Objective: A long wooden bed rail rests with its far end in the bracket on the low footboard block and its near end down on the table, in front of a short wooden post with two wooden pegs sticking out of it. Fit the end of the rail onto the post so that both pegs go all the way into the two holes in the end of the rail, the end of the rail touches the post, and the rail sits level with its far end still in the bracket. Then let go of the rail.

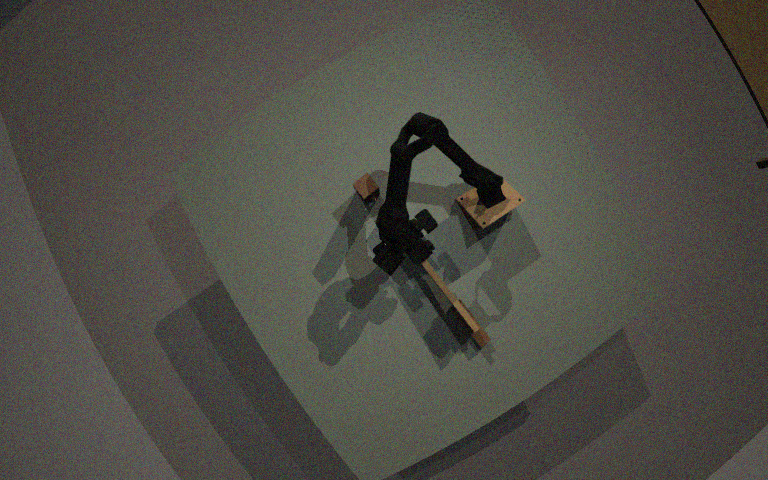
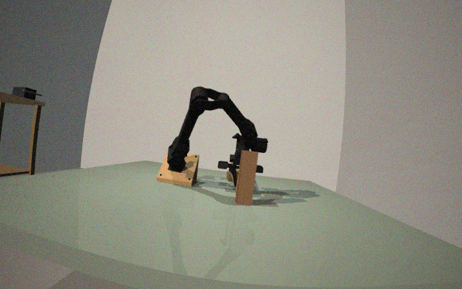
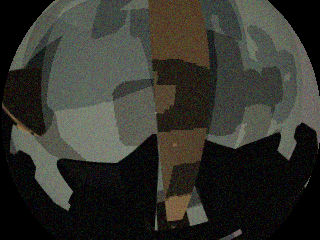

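The wooden rail (image 1: 438, 284) (image 3: 177, 30) runs from under my gripper to the bracket (image 1: 466, 316) on the footboard block (image 1: 480, 339) (image 2: 246, 177). Its far end lies in line with the bracket. My gripper (image 1: 406, 255) (image 2: 237, 182) (image 3: 168, 138) points down across the rail and is shut on it, one finger against each side. The post (image 1: 365, 185) (image 2: 229, 176) stands beyond the gripper, in line with the rail. The rail's near end, its height above the table and the gap to the pegs are hidden by my arm or too dark to tell.
My arm's base sits on a tilted wooden mounting board (image 1: 469, 205) (image 2: 175, 179), to one side of the rail. My upper arm arches above the table (image 1: 271, 215) (image 2: 136, 231). A separate wooden stand (image 2: 35, 136) with a black device (image 2: 24, 92) is far off at the left in the exterior view.
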`<state>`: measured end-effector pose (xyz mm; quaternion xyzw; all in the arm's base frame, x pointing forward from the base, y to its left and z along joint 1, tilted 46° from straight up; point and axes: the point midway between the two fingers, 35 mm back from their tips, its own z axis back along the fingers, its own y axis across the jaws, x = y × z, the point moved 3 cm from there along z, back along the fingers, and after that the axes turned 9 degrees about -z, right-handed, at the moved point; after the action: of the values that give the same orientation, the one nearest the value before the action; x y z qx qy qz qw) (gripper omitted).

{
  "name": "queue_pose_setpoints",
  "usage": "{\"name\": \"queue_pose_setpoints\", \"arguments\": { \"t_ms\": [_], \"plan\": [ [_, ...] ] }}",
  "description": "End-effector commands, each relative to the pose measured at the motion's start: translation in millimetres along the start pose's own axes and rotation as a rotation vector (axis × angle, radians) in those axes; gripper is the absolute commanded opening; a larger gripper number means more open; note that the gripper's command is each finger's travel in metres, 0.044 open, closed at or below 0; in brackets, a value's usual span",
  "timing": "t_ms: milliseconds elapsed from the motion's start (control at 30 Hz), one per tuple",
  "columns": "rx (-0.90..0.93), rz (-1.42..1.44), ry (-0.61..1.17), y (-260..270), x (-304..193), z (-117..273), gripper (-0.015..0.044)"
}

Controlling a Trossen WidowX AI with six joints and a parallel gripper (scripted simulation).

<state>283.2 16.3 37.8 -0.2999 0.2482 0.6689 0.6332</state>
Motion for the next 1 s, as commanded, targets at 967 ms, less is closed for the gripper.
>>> {"name": "queue_pose_setpoints", "arguments": {
  "t_ms": [967],
  "plan": [
    [-0.003,0.004,0.005,-0.8,0.6,6.2,0.0000]
  ]
}}
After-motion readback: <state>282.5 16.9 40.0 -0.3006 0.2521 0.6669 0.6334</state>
